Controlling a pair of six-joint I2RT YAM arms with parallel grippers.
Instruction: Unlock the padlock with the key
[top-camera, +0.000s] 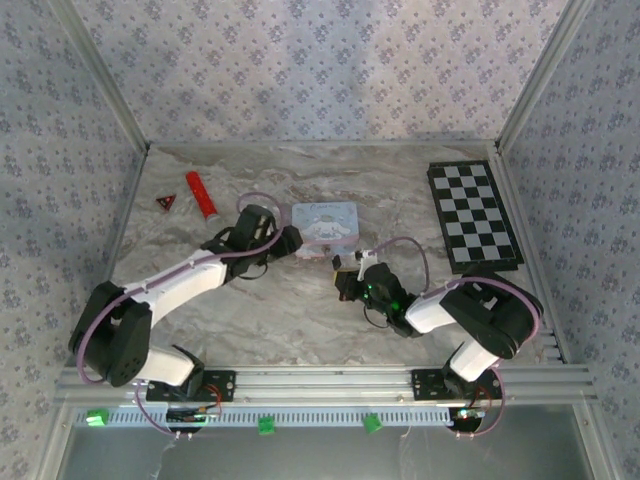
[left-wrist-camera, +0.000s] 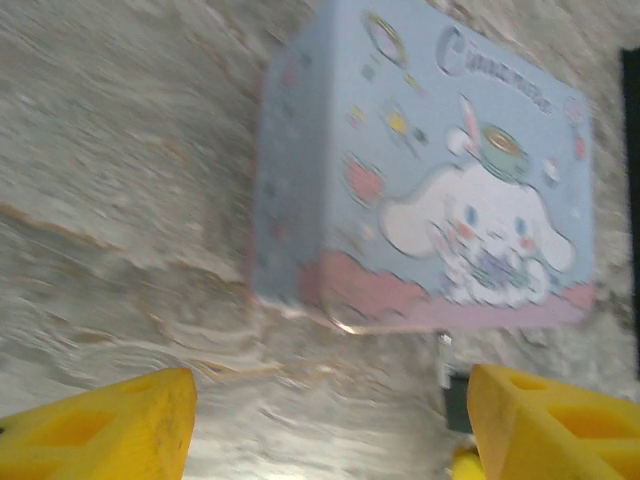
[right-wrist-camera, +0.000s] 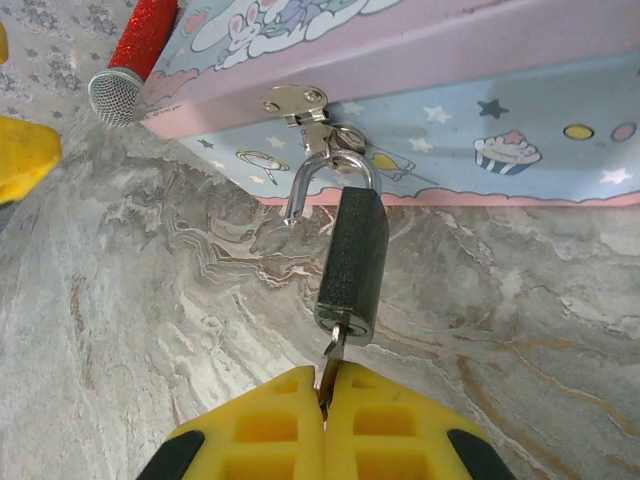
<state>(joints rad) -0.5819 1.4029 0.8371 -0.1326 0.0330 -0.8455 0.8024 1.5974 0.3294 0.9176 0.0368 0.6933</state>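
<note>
The padlock is a small black block hanging from the hasp on the front of the pale blue cartoon tin. One end of its silver shackle stands free of the body. The thin key sits in the keyhole at the padlock's near end. My right gripper is shut on the key's head. From above, this gripper lies just in front of the tin. My left gripper is open at the tin's left side, with nothing between its fingers.
A red cylinder with a white tip and a small red triangle lie at the back left. A black and white chessboard lies at the back right. The left gripper's yellow finger shows left of the tin.
</note>
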